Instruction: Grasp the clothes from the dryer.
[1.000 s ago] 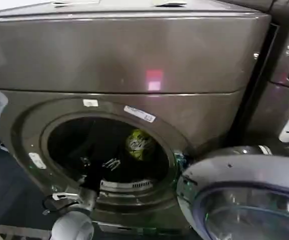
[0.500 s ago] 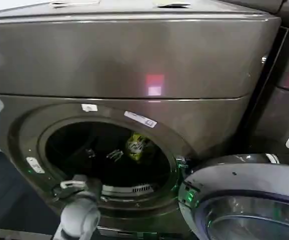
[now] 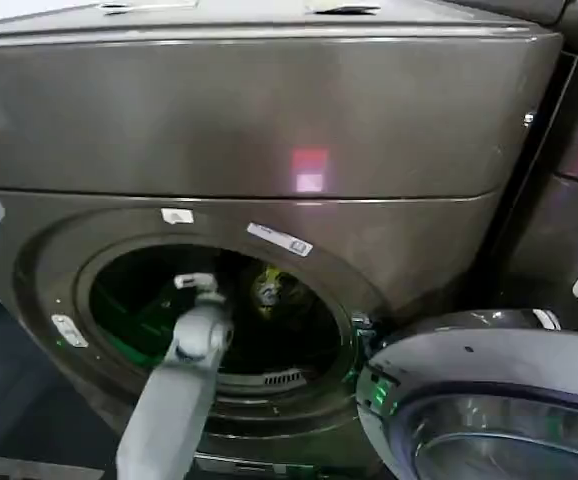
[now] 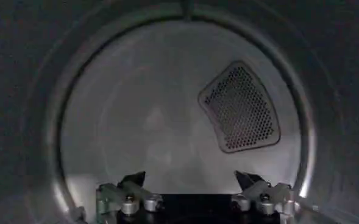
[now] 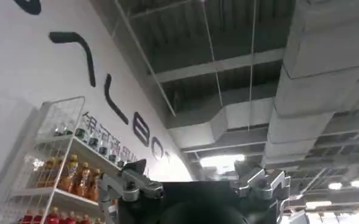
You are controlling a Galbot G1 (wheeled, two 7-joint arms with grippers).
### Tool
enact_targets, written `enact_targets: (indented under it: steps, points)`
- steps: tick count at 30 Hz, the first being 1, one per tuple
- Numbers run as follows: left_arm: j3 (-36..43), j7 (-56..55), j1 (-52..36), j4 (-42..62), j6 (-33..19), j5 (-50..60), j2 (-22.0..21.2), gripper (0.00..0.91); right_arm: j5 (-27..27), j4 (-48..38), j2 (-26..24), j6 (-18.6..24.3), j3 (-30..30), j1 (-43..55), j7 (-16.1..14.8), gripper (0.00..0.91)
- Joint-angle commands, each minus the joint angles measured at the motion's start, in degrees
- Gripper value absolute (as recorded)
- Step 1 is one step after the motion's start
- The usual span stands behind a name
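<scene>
A large bronze-grey dryer (image 3: 269, 120) fills the head view, its round porthole open and dark inside. From the lower left, the robot's pale grey left arm (image 3: 174, 390) rises at a slant and reaches through the porthole into the drum. In the left wrist view the left claw (image 4: 191, 181) sits inside the drum with its two fingers spread wide apart and nothing between them; it faces the drum's pale back wall, where a perforated vent panel (image 4: 240, 106) is set. Just right of the arm in the head view, deeper in the drum, lies the clothes (image 3: 272, 288), a small yellow-green wad with dark markings, close to the arm's end but not touched by it as far as can be seen. Further right, at the lower corner, the silver-rimmed glass door (image 3: 489, 400) hangs swung open. The right claw (image 5: 194, 182) points up toward a ceiling with ducts, its fingers spread and empty, beside a wall shelf of bottles (image 5: 51, 176).
</scene>
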Motion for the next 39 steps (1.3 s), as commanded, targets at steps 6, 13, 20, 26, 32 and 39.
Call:
enact_targets:
  steps: [6, 13, 20, 26, 32, 39]
  points:
    - [14.8, 43.3, -26.6, 40.9, -8.8, 12.0, 0.3, 0.907, 0.2, 0.0, 0.2, 0.3, 0.0, -0.1, -0.2, 0.907]
    - [20.8, 57.4, -31.4, 48.3, -9.5, 26.4, 0.7, 0.907, 0.2, 0.4, 0.2, 0.2, 0.0, 0.1, -0.3, 0.907]
    - [24.5, 57.9, -33.5, 51.3, -9.7, 38.6, -1.5, 0.907, 0.2, 0.6, 0.4, 0.2, 0.0, 0.0, -0.4, 0.907]
    - [26.5, 55.7, -33.8, 53.2, -8.2, 40.4, -4.3, 0.907, 0.1, 0.7, 0.5, 0.1, 0.0, -0.1, -0.5, 0.907]
    - [28.5, 53.7, -33.3, 53.6, -7.3, 40.8, -5.5, 0.907, 0.1, 0.7, 0.7, 0.1, 0.0, -0.2, -0.6, 0.907]
    - [31.6, 52.5, -33.1, 54.5, -7.0, 43.0, -6.4, 0.907, 0.2, 1.0, 0.9, 0.1, -0.1, 0.1, -0.6, 0.907]
